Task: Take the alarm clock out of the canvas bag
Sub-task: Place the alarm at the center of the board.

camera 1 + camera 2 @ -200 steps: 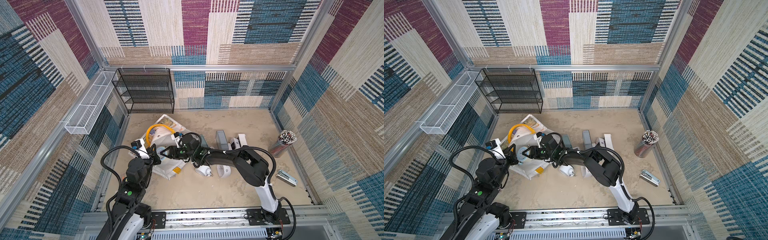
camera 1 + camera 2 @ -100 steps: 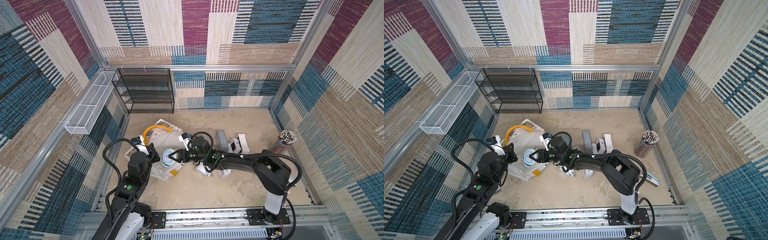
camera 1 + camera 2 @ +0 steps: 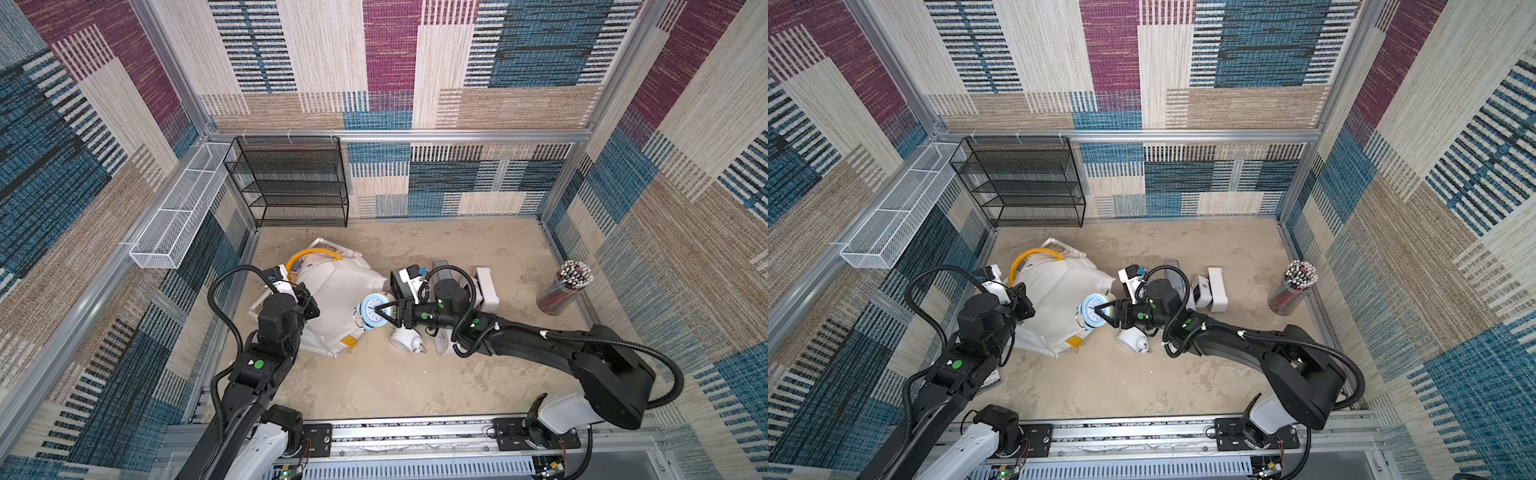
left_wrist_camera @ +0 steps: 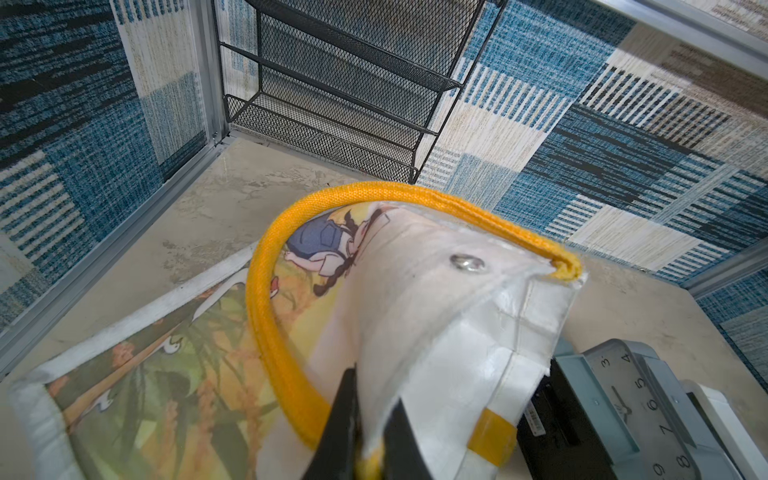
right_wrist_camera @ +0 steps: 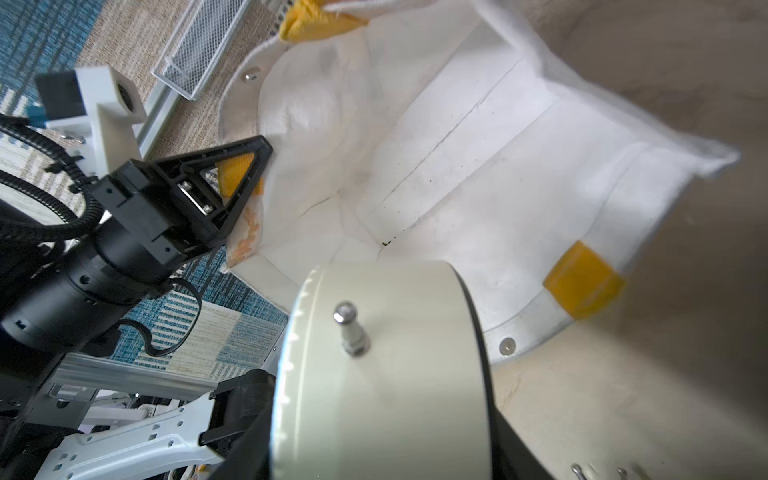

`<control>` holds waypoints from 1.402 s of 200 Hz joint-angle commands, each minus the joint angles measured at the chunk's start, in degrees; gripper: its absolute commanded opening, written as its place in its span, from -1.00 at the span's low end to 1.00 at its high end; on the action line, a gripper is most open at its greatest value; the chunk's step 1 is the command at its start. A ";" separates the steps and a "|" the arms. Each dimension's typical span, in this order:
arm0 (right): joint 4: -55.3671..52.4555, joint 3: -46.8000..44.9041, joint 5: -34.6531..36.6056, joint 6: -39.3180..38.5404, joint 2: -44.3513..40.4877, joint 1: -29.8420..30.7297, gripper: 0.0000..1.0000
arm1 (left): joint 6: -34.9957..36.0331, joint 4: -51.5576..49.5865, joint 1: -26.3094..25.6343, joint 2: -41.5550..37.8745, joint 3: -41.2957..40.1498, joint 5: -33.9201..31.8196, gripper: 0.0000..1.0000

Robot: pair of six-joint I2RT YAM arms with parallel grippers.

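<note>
Nearest the rail, a white round object (image 3: pixel 405 341) lies on the table (image 3: pixel 374 386), too small to identify. Just beyond it the right gripper (image 3: pixel 380 312) holds the alarm clock (image 3: pixel 369 311), its jaws about half apart around the cream body. In the right wrist view the body fills the foreground and the fingers are mostly cut off. The blue-faced clock sits at the mouth of the canvas bag (image 3: pixel 336 299), which lies on its side; whether it is clear of the fabric is hard to tell. The left gripper (image 4: pixel 370 440) is clamped tight on the bag's white rim fabric, and from above its fingers are hidden under the wrist. The bag's own printed side is partly covered. Farther off, a grey square clock (image 4: pixel 636 399) is cut by the frame edge. White boxes (image 3: pixel 486 286) sit half behind the right arm. A pencil cup (image 3: pixel 563 286), a black mesh shelf (image 3: pixel 291 183) and a white wire basket (image 3: pixel 178 220) line the walls.
</note>
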 commanded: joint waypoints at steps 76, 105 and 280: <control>-4.01 -21.47 3.57 3.80 -33.63 -16.90 -0.19 | -2.53 0.07 0.16 -0.41 0.15 -0.91 -1.00; -8.78 -26.92 3.06 7.37 -42.54 -23.20 -0.15 | -2.86 0.10 0.16 -0.32 0.03 -1.01 -1.00; -14.82 -41.53 2.83 19.51 -49.77 -34.61 -0.06 | -3.48 -0.68 0.36 -1.82 -0.94 -1.44 -1.00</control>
